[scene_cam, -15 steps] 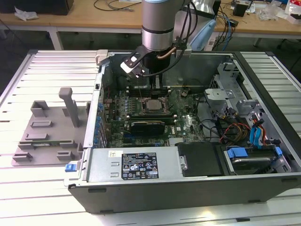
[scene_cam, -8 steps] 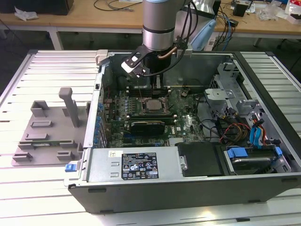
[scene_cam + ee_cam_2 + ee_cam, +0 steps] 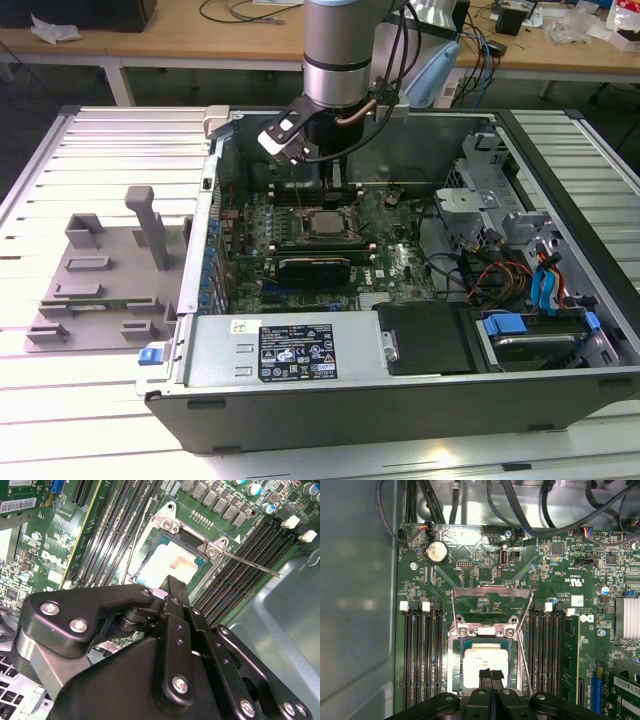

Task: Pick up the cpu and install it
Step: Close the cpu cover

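Chip [image 3: 322, 222], probably light yet fragile (grasp its edges), sits in socket [image 3: 290, 235]; gripper [image 3: 337, 190], at its twelve o'clock, is pinched together, empty.

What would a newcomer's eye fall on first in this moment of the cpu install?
The arm reaches down into the open computer case, and in the first wrist view its gripper, fingertips closed together, hangs right over the cpu. The cpu lies flat in the motherboard socket, whose metal load plate stands open. On the exterior view's left, a grey plastic fixture sits on the slatted table.
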Tool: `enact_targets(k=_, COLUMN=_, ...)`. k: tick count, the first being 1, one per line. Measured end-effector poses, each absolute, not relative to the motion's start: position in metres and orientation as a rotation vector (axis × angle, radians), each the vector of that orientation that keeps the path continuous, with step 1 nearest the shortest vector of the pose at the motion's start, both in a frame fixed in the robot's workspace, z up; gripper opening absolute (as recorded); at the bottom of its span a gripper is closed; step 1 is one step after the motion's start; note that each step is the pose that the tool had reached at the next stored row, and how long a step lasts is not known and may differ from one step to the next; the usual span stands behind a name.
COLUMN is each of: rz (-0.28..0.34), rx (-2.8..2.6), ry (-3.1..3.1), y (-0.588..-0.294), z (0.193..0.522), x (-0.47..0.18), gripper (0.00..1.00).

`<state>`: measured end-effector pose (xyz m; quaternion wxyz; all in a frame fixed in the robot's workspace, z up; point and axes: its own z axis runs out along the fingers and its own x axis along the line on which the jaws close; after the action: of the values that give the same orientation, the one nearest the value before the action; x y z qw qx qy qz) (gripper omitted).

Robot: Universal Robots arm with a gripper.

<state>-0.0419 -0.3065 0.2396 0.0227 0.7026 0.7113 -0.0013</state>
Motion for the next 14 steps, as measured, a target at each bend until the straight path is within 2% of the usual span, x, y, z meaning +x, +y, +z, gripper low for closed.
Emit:
enact_targets(k=7, rz=-0.004, rx=2.176, ry=2.203, y=-0.307, z=0.246, x=-0.042, gripper=0.11)
enact_targets(k=14, rz=-0.004, rx=2.176, ry=2.203, y=-0.306, z=0.273, x=-0.042, gripper=0.11)
